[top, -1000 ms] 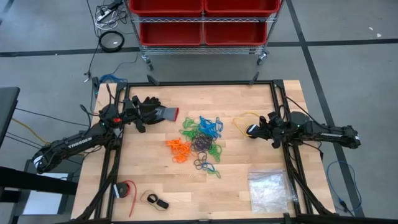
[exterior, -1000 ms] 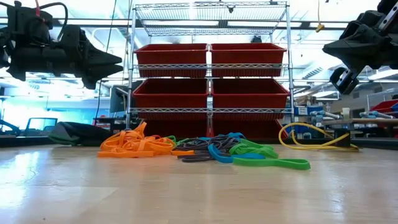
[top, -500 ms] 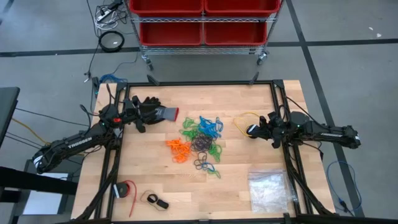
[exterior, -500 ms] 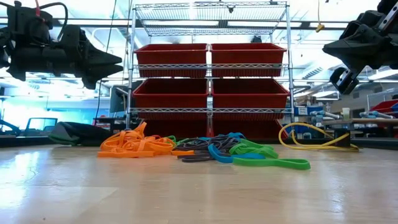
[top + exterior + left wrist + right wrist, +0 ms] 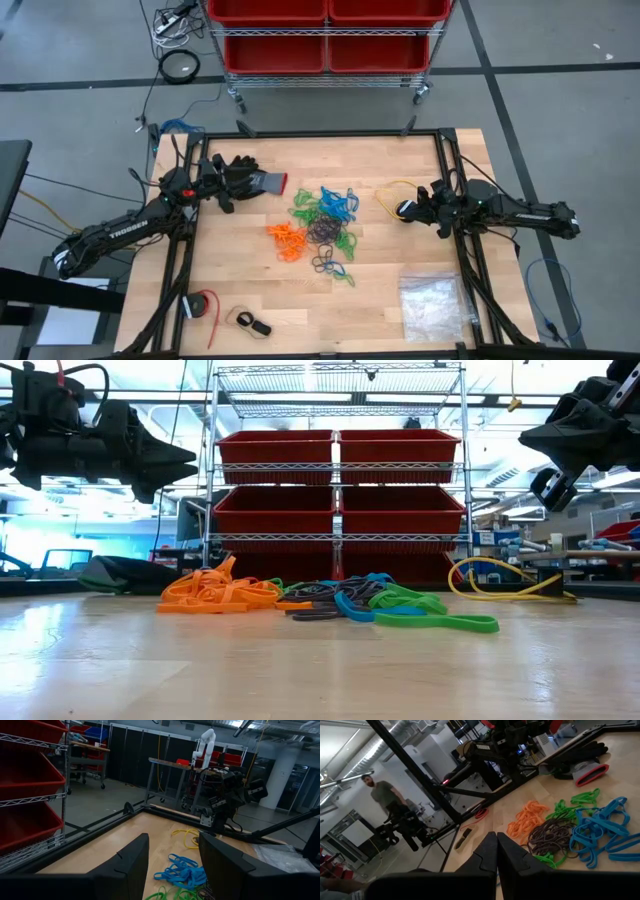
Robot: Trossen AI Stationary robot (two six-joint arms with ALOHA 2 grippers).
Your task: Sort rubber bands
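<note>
A: Bands?
B: The rubber bands (image 5: pixel 322 228) are lying mid-table, tangled w/ orange, green, blue, dark loops.
A: Grippers?
B: Left gripper (image 5: pixel 228 190) is hanging fingers apart; right gripper (image 5: pixel 402 209) fingers pressed together, empty.

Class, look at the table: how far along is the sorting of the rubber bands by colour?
Nothing looks done: the rubber bands lie in one mixed heap mid-table, orange, green, blue and dark ones touching or tangled. Nothing is in hand: the left gripper hangs open over the black glove, and the right gripper is shut and empty beside the yellow cable. All the sorting remains.
</note>
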